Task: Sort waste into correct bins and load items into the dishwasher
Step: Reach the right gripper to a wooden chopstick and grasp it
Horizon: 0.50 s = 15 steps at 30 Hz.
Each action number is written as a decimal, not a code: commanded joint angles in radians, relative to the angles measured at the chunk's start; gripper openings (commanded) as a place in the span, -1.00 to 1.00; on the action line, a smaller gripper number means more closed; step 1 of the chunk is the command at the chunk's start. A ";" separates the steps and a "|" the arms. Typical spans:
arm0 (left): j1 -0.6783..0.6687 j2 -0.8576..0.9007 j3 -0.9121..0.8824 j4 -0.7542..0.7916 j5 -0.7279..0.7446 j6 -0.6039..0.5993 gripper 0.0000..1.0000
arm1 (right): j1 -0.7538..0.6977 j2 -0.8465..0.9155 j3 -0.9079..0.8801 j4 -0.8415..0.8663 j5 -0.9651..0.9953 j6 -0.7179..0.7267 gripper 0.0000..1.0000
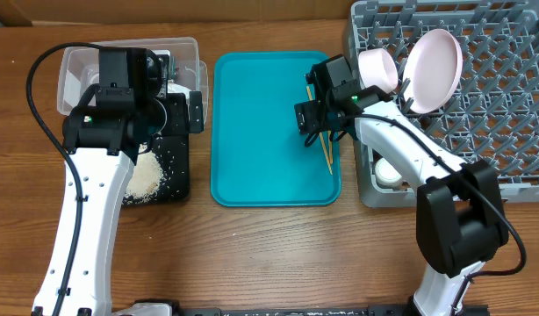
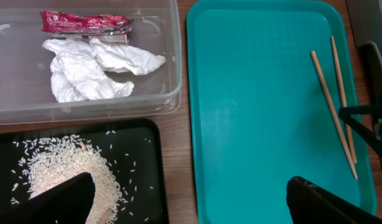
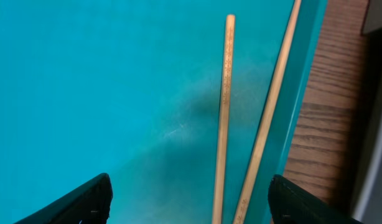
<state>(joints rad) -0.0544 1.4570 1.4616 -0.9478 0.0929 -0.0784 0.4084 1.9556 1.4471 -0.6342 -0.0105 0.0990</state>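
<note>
Left gripper (image 2: 190, 204), jaws wide apart; right gripper (image 3: 191, 206) seemingly likewise

A brown wooden desk (image 1: 252, 254). On it, left to right: a clear tub (image 1: 186, 48) behind a black tray (image 1: 177, 180), a teal tray (image 1: 261, 132), and a grey dish rack (image 1: 506, 132).

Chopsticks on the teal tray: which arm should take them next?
Right. The right end effector, open, hangs directly over the chopsticks; the left end effector sits off by the black tray.
</note>
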 commanded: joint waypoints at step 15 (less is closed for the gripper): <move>0.002 -0.006 0.021 0.002 0.004 -0.014 1.00 | 0.018 0.132 -0.026 0.014 0.043 -0.029 0.25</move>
<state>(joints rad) -0.0544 1.4570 1.4616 -0.9474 0.0929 -0.0784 0.4206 2.0769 1.4300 -0.6170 0.0143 0.0727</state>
